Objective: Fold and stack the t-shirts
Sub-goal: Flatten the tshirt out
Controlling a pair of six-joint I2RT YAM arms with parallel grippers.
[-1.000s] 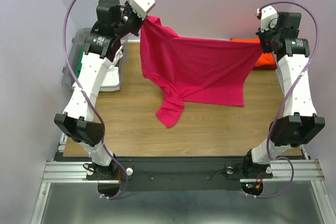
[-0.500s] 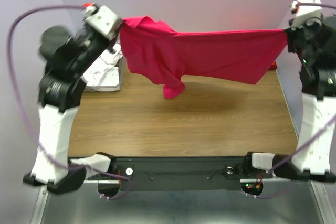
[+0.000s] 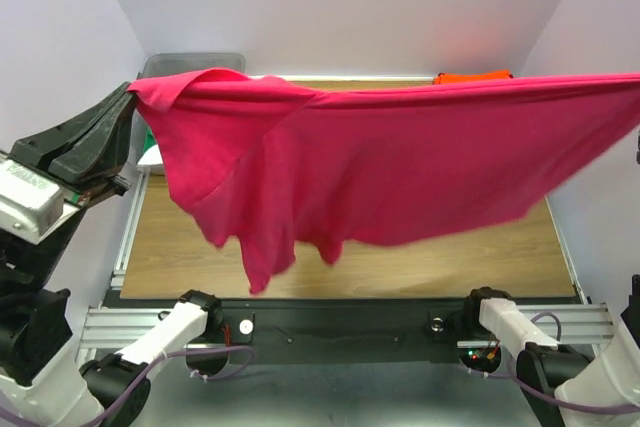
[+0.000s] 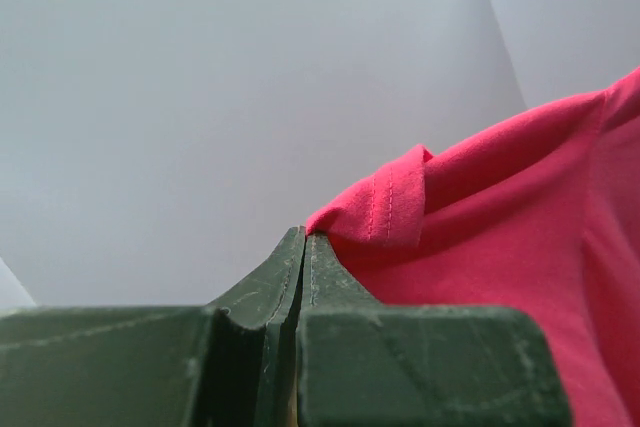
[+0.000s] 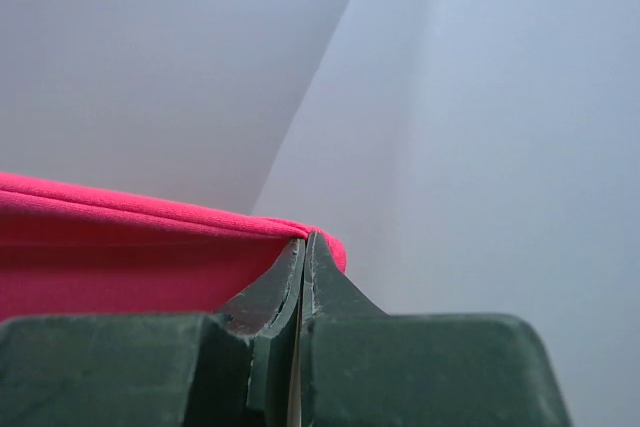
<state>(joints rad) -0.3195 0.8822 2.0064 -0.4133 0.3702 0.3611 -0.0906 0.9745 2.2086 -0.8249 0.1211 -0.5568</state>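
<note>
Since a moment ago we have lifted and spread the pink tee (image 3: pixel 400 177), which now hangs taut well above the counter (image 3: pixel 450 257), one edge pinched in our closed left gripper (image 4: pixel 303 239), the opposite edge in our closed right gripper (image 5: pixel 303 239), lower hem dangling free.
</note>
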